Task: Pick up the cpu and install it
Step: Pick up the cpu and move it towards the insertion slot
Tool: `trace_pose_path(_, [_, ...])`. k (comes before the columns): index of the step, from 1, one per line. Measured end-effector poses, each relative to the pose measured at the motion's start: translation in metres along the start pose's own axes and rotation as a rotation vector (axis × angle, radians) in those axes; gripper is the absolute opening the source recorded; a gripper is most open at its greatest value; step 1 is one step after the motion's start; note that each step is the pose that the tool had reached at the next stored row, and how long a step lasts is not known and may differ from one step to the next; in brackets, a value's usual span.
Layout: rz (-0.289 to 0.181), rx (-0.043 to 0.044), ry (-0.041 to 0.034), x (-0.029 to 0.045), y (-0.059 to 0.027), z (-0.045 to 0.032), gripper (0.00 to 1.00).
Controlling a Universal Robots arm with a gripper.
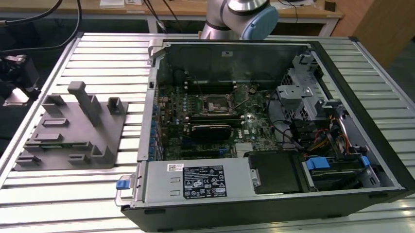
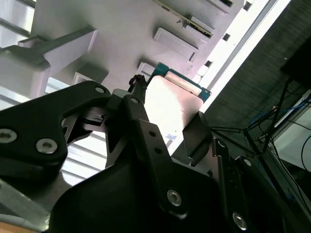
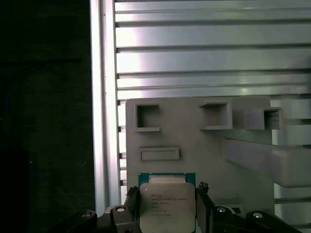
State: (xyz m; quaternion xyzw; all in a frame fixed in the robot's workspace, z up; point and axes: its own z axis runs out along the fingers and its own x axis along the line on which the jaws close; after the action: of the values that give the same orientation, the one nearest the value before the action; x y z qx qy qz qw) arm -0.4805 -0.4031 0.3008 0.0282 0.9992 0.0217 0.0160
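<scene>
Ribbed metal tabletop (image 1: 84, 199) pretty much everywhere, wooden desk (image 1: 181, 8) along the far edge, dark carpet-looking floor (image 2: 252, 73) off the side.

The tabletop (image 1: 104, 48) is a pale metal surface of long parallel ribs. A grey fixture block (image 1: 68, 138) lies flat on it near the edge at the exterior view's left, its posts standing upright. An open computer case (image 1: 259, 208) lies on its side beside the block, not touching it, and reaches close to the opposite edge

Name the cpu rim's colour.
Teal-green, framing the flat square silver-topped cpu; best in the first wrist view.
</scene>
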Motion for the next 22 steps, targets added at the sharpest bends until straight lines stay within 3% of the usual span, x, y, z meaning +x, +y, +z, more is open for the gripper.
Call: trace_pose_path(22, [0.000,-0.0005,-0.0075,-0.0014,0.0029,-0.0482,0.55])
